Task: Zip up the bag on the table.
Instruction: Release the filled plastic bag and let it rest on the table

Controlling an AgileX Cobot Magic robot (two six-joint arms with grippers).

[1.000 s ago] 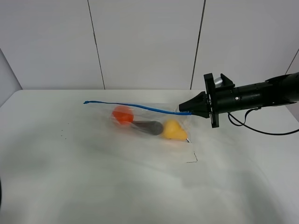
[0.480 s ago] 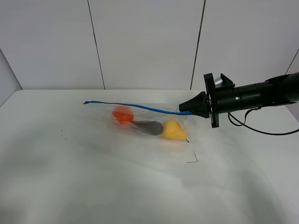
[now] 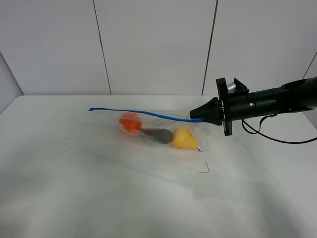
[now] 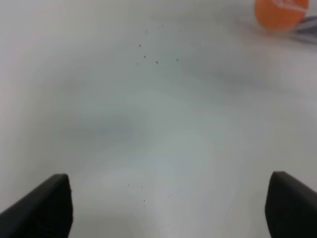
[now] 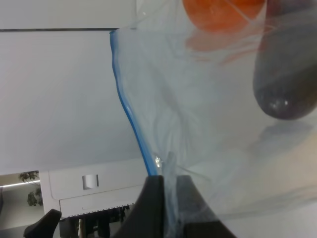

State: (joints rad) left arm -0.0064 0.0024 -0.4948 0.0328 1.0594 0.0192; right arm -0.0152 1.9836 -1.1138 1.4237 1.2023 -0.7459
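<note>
1. No brand, label or readable writing shows on the bag (image 3: 158, 136), on the arms or on the surface (image 3: 99, 188).
2. The right claw (image 3: 197, 117) reaches in from the right of the high view with its jaws pressed together on the right-hand end of the bag's blue zipper strip (image 3: 143, 113).
3. The right wrist view shows this up close: the two dark fingertips (image 5: 153, 201) meet with the clear plastic and the end of the strip pinched between them, and the strip runs away from them along the bag's edge.
4. The left claw (image 4: 168, 208) is spread wide, its two dark tips at the far sides of its own view, with nothing between them but bare white surface; it holds nothing.
5. The bag lies on the surface a little behind its middle, zipper edge to the back.
6. Through the plastic the high view shows an orange ball (image 3: 130, 121), a dark grey piece (image 3: 157, 135) and a yellow, perhaps pear-shaped item (image 3: 184, 138) in a row.
7. The right wrist view shows only the orange and grey items; the left wrist view catches the orange ball and a bit of the grey item at its edge.
8. The left arm does not appear in the high view.
</note>
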